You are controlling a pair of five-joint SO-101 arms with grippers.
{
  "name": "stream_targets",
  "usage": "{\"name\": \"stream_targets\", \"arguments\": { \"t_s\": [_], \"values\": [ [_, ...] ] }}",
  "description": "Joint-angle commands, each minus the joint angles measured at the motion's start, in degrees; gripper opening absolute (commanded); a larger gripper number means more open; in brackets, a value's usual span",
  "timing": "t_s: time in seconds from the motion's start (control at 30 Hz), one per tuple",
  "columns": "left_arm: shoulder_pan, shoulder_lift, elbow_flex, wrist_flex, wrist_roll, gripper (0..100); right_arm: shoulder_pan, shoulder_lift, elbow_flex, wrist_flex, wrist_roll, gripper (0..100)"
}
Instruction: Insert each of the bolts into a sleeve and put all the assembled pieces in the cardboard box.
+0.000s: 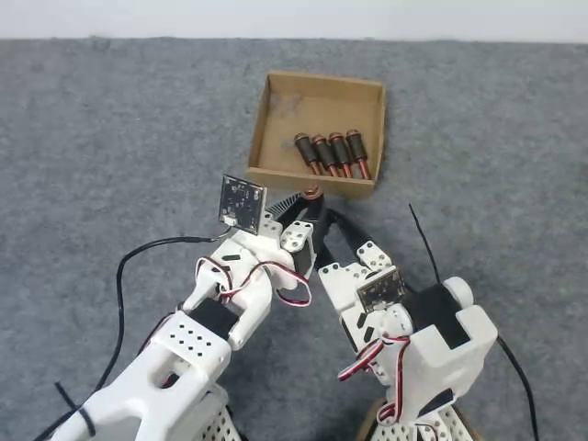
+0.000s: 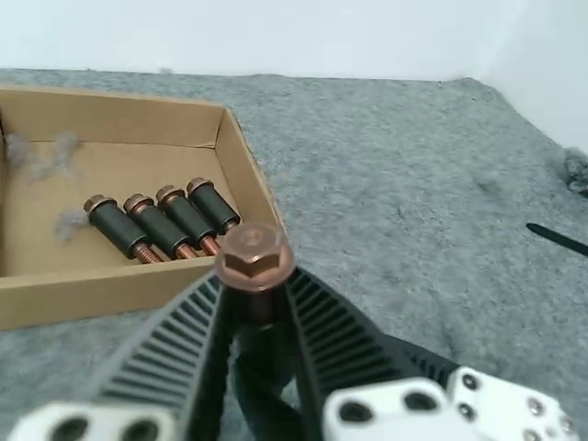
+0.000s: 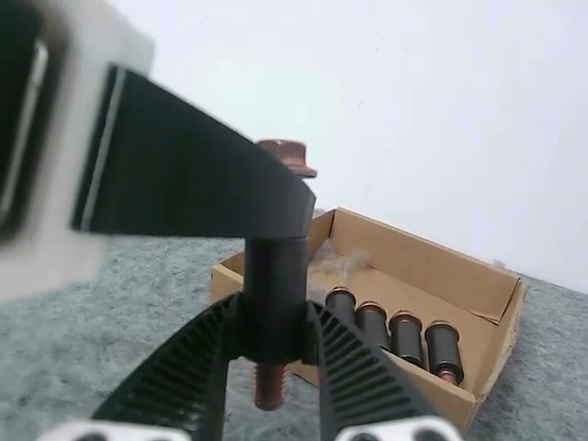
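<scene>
Grey carpet [image 1: 92, 138] meets a white wall [image 1: 276, 16].

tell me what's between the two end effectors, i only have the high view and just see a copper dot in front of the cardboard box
observer: the right end effector is shut on a black cylindrical sleeve.
operator: is a bolt in it
observer: yes, the copper bolt runs through it, and its threaded tip sticks out of the sleeve's far end.
operator: and the left one
observer: the left end effector is shut on the bolt's shank, just under the bolt's hexagonal head.
</scene>
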Motion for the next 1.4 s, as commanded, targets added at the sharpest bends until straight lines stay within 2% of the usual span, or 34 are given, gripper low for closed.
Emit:
{"name": "stream_targets", "arguments": {
  "t_s": [0.0,0.07,0.63,0.77,1.2,1.37],
  "values": [
    [-0.62,-0.26,0.04,-1.14,0.35,12,2.07,-1.10,-0.79,-1.89,-0.53,0.6],
    [-0.62,-0.26,0.04,-1.14,0.35,14,2.07,-1.10,-0.79,-1.89,-0.53,0.6],
    [-0.18,-0.79,-0.31,-1.14,0.18,14,2.07,-1.10,-0.97,-1.89,-0.53,0.6],
    [-0.70,-5.10,-0.31,-0.79,0.00,14,2.07,-1.01,-1.05,-1.89,-0.53,0.6],
    [-0.79,-37.27,-0.40,26.55,-3.60,14,2.07,-1.01,-1.05,-1.89,-0.53,0.6],
    [-8.18,-45.36,-0.40,31.56,-3.60,14,2.07,-1.01,-0.97,-1.89,-0.53,0.6]
  ]
}}
